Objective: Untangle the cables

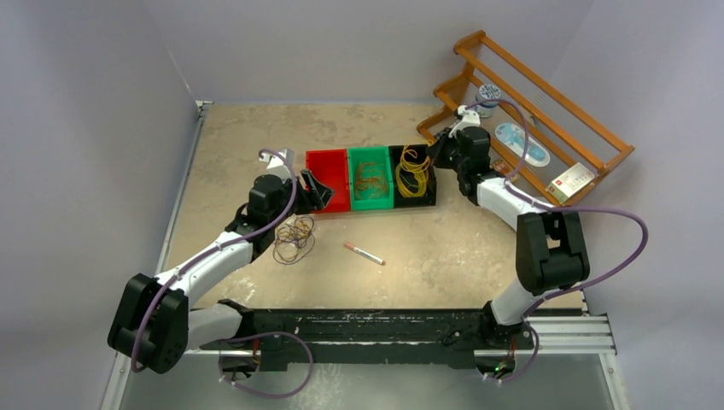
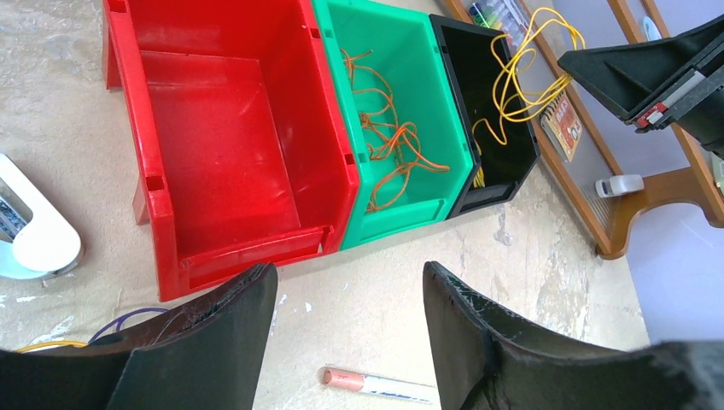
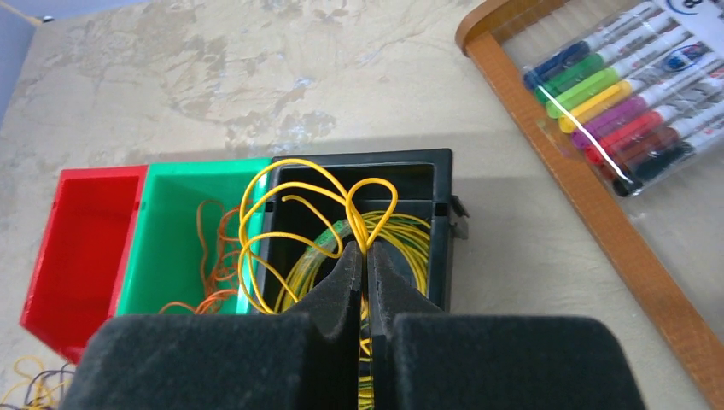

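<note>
My right gripper (image 3: 365, 256) is pinched shut on the yellow cable (image 3: 363, 231) above the black bin (image 3: 427, 162). Its loops hang near the green bin (image 3: 171, 256), so a sloppy release could snag the orange cable (image 2: 384, 141) there. My left gripper (image 2: 350, 282) gapes wide over the desk (image 2: 529, 282), near the loose tangle (image 1: 294, 239). I can read no writing.

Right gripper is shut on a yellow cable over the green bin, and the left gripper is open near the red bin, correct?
Wrong bin. The right wrist view shows the right gripper shut on the yellow cable over the black bin, not the green bin. The left gripper is open near the red bin, as stated.
</note>
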Action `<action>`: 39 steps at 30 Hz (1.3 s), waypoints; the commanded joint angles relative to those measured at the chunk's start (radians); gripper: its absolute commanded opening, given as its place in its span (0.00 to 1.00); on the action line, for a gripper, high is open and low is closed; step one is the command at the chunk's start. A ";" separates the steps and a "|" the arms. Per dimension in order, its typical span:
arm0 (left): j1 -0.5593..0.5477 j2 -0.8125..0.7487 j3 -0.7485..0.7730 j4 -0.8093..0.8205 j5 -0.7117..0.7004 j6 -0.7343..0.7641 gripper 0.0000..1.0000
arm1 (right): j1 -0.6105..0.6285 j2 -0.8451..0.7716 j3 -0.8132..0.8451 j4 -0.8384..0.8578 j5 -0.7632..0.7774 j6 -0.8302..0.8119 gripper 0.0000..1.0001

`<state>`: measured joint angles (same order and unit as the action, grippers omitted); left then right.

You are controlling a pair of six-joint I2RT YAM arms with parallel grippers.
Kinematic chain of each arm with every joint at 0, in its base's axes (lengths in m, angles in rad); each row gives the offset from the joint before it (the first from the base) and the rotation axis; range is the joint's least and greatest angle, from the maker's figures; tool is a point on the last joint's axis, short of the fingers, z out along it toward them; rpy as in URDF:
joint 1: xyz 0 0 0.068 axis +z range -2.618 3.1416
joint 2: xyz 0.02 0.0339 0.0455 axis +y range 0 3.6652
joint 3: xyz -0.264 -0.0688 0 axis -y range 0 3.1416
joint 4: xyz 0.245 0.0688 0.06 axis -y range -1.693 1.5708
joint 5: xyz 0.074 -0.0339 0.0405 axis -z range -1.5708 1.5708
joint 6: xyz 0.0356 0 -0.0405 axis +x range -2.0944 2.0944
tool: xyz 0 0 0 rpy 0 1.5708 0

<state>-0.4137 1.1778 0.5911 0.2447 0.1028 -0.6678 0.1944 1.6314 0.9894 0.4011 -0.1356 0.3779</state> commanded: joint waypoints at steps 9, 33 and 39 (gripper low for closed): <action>-0.003 -0.026 0.022 0.017 -0.018 0.022 0.62 | 0.004 -0.031 0.037 -0.093 0.205 -0.166 0.00; -0.002 -0.023 0.022 0.011 -0.023 0.024 0.62 | 0.212 0.063 0.137 -0.201 0.549 -0.349 0.00; -0.003 -0.021 0.030 -0.008 -0.041 0.024 0.61 | 0.231 0.089 0.161 -0.249 0.566 -0.362 0.00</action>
<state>-0.4137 1.1683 0.5911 0.2192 0.0845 -0.6605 0.4095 1.7142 1.0958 0.1707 0.3866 0.0395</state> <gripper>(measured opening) 0.616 0.008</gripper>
